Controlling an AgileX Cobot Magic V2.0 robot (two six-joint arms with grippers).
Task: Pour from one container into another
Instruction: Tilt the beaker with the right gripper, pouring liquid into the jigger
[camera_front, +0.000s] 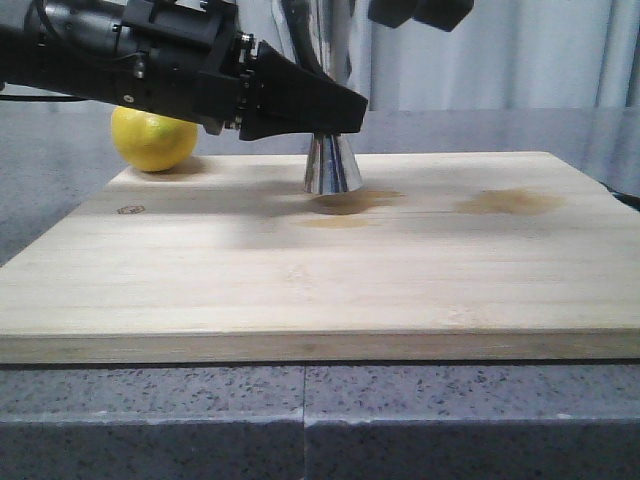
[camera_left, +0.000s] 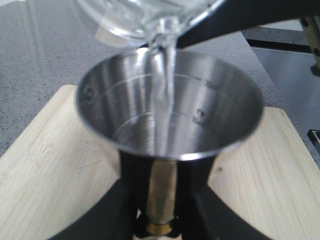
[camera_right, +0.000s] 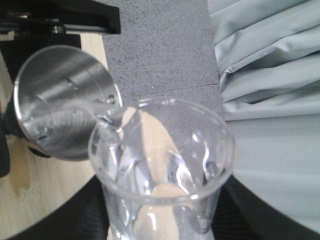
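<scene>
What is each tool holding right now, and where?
Left tool grips the steel jigger at its narrow gold-banded waist. Right tool holds the glass beaker around its lower body.

Matte black left arm (camera_front: 130, 55), boxy wrist housing, small screws, wedge-shaped black left gripper (camera_front: 300, 100), smooth angular fingers

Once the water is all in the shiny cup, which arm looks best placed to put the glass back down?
The right. Its hand holds the glass beaker, tipped with water streaming into the steel jigger. The left hand is shut around the jigger's waist, steadying it on the wooden board.
</scene>
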